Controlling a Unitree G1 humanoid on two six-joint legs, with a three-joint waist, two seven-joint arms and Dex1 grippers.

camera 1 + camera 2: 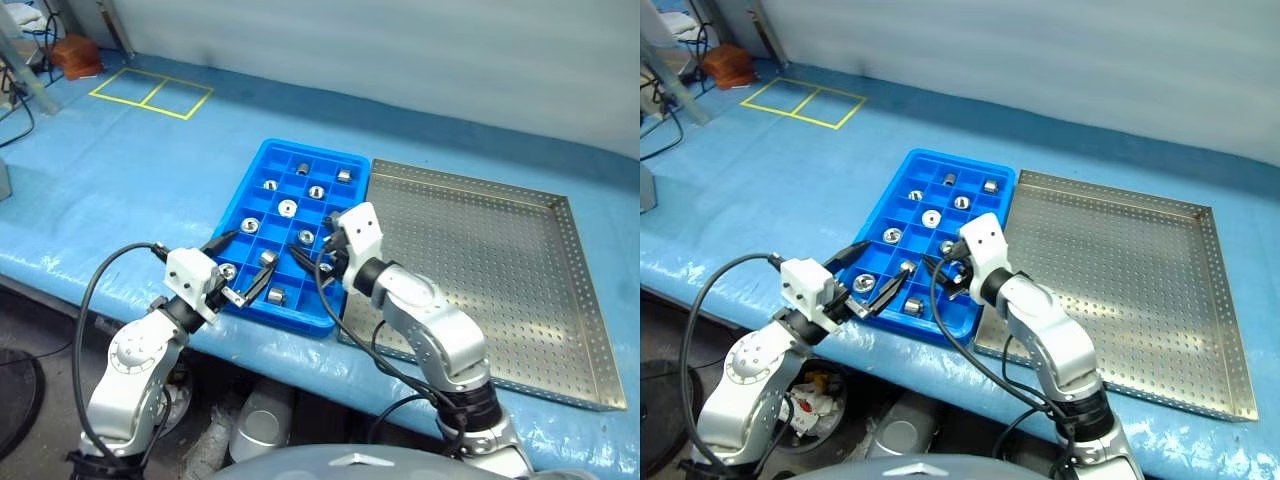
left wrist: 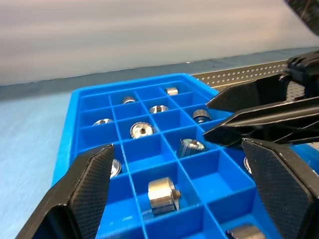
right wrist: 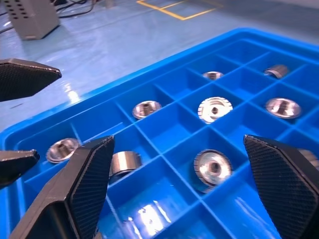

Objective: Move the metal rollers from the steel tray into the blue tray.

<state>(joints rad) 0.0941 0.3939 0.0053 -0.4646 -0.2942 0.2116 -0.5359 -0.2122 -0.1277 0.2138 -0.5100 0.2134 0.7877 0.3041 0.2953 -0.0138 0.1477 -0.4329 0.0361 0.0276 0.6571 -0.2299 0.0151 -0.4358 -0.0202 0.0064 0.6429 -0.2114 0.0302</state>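
The blue tray (image 1: pixel 262 165) lies on the blue-covered table and holds several metal rollers, one per compartment, such as one roller (image 1: pixel 287 208) near its middle and another (image 2: pixel 162 194) by its near edge. The steel tray (image 1: pixel 500 260) sits against its right side. My left gripper (image 1: pixel 245 262) stands open over the blue tray's near left corner, level, nothing between its fingers (image 2: pixel 94 174). My right gripper (image 1: pixel 312 245) is open over the tray's near right part, its fingers (image 3: pixel 279 169) empty and pointing towards the left gripper. The two sets of fingertips are close together.
The table's front edge runs just below the blue tray's near rim. Yellow tape squares (image 1: pixel 150 92) mark the surface at the far left, with a brown object (image 1: pixel 75 55) beyond them. A grey box (image 3: pixel 32 17) stands nearer than the brown object.
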